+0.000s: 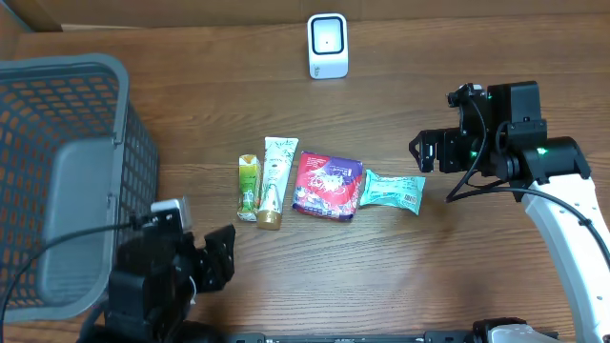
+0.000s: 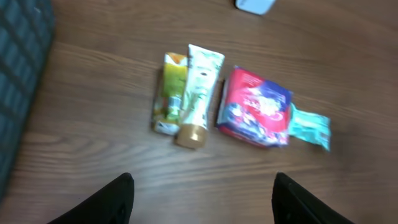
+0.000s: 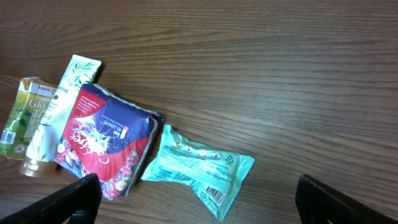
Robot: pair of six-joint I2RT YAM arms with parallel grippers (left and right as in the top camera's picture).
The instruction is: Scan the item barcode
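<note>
Right gripper, jaws spread wide and empty, hovers just right of the teal packet. Left gripper, likewise released and holding nothing, sits beside the basket. Carton, tube, red pack and packet lie in a row on the table, with the scanner standing well beyond them.

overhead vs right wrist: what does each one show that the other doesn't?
Only overhead: the white scanner beyond the row of items, and the grey basket. Only right wrist: the barcode on the teal packet, close enough to make out. Both: the teal packet, the red-purple pack, the white tube and the green carton, lying in a row on the wooden table.
</note>
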